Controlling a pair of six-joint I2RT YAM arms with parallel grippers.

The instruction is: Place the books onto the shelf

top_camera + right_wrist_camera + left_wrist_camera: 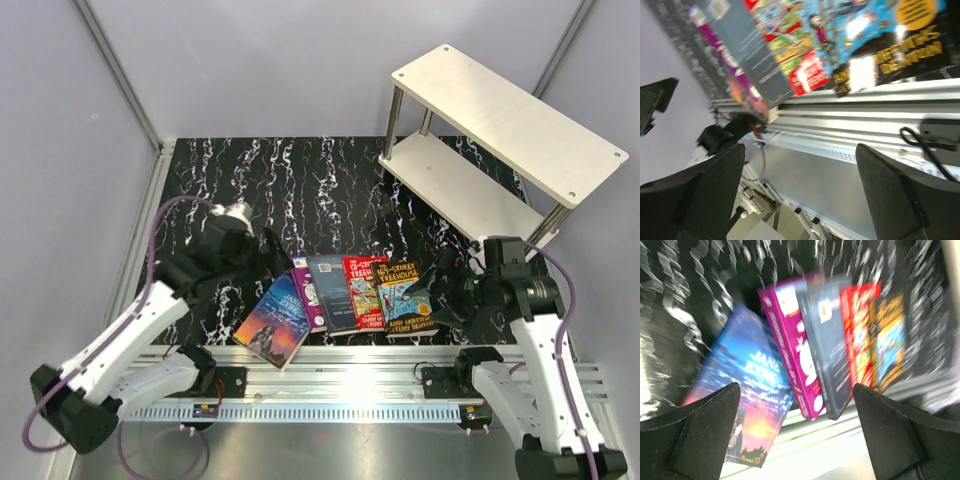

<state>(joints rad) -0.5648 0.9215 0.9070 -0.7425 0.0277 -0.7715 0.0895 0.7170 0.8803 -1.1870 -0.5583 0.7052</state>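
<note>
I have both hands spread wide with nothing between the fingers. The five books lie flat in a row along the near edge of the black marbled worktop (300, 180), between the two hands.

From my left the row runs:
- Jane Eyre (275, 322), which is skewed, with its near corner hanging over the aluminium rail (330, 378)
- the purple book (303, 288), of which only a narrow strip shows
- the grey-blue book (330, 290)
- the red Treehouse (363, 290)
- the blue-yellow Treehouse (402, 297)

The books overlap at their long edges.

The left hand (796, 386) sits at the far left of the row, close to the far ends of Jane Eyre and the purple book. From above it seems clear of them. Its wrist view is blurred, but Jane Eyre shows by the left finger (710, 435) and the purple and grey-blue books fall in the gap.

The right hand (800, 147) is just beside the right edge of the blue-yellow Treehouse, with its fingers pointing toward that book. I cannot tell whether they touch the cover. Its camera shows the Treehouse covers at the top of the view and the rail below them.

The shelf (510, 120) stands at the far right corner, well apart from the books and from the left hand, but with its near end close to the right hand.
</note>
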